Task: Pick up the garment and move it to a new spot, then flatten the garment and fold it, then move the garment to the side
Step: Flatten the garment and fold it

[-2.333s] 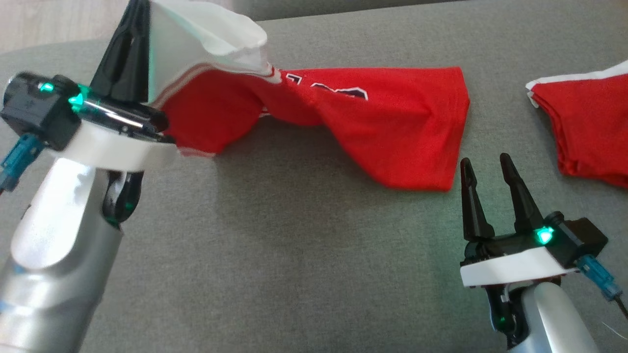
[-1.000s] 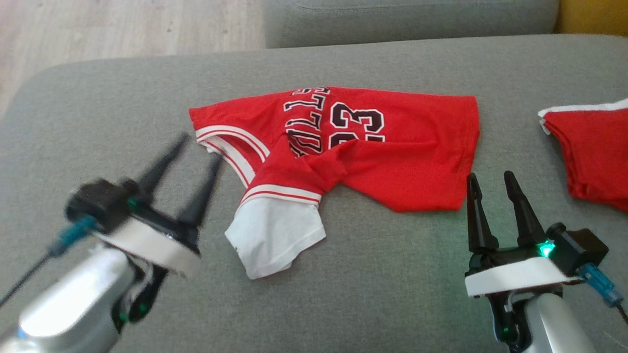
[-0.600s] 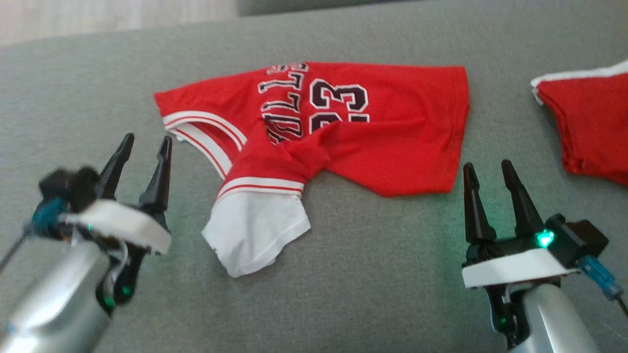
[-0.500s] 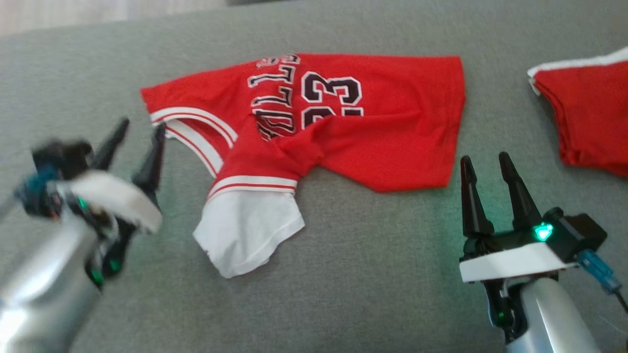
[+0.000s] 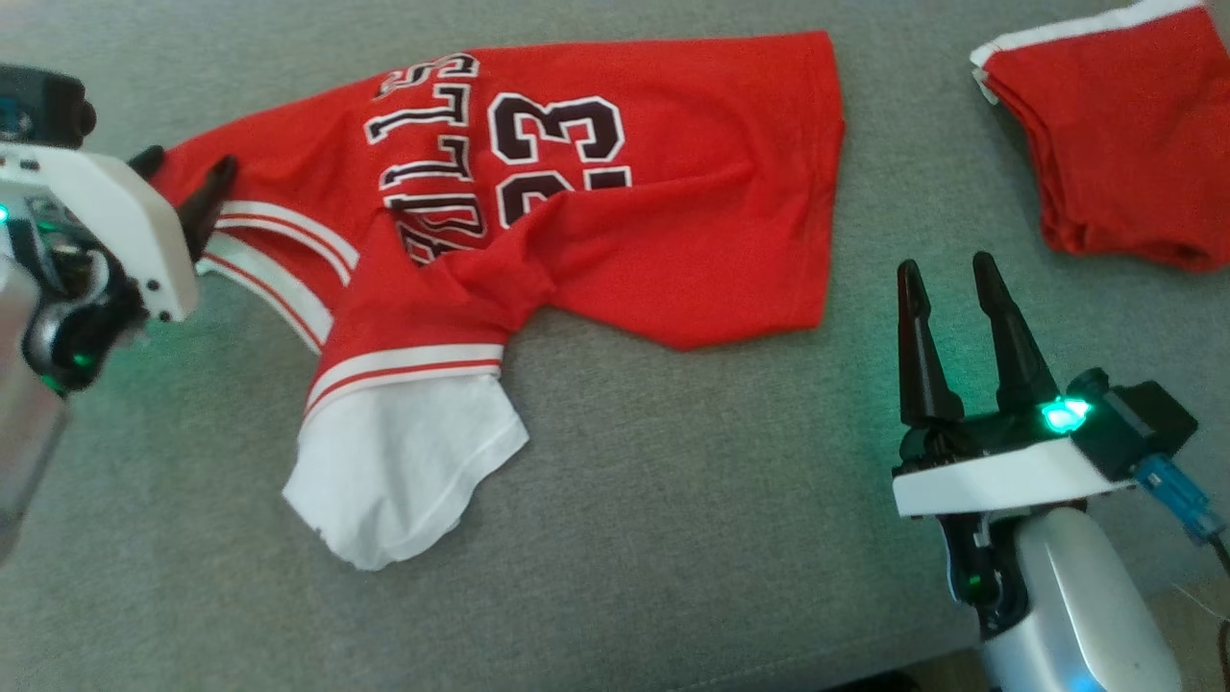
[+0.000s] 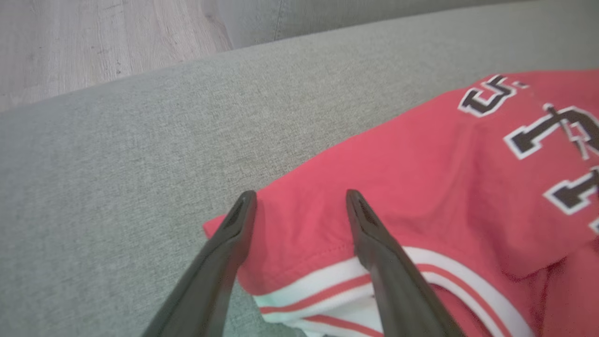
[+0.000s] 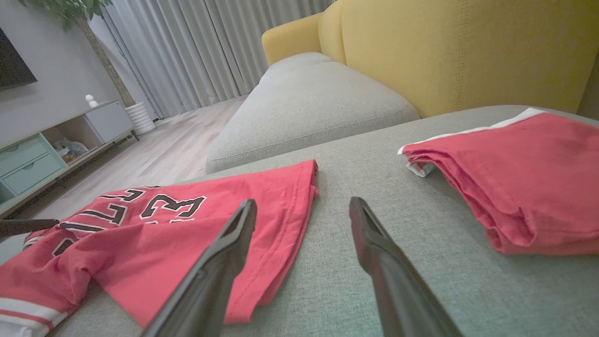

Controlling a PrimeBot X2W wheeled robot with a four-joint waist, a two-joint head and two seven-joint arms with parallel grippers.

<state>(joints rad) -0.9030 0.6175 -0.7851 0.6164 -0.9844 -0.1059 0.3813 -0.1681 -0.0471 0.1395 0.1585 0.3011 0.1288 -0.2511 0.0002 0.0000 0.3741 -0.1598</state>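
The garment point(image 5: 596, 202) is a red jersey with black-and-white lettering and the number 23, lying crumpled on the grey cushion point(image 5: 673, 538); a white sleeve point(image 5: 399, 481) sticks out toward me. My left gripper point(image 5: 183, 178) is open over the jersey's left corner, its two fingers straddling the red hem point(image 6: 299, 234) in the left wrist view point(image 6: 302, 201). My right gripper point(image 5: 947, 279) stands open just off the jersey's lower right edge, nothing between its fingers point(image 7: 302, 206). The jersey's right hem point(image 7: 290, 224) lies just left of it.
A second red garment point(image 5: 1115, 144), folded, lies at the far right of the cushion point(image 7: 524, 187). Beyond it stand another grey seat cushion point(image 7: 318, 107) and a yellow sofa back point(image 7: 468, 51). Wooden floor point(image 6: 93, 42) lies past the cushion's left edge.
The camera has tilted down, shifting the scene up. My left gripper has moved from the bare cushion forward to the jersey's left corner, still open. The right gripper has moved slightly down and away from the jersey.
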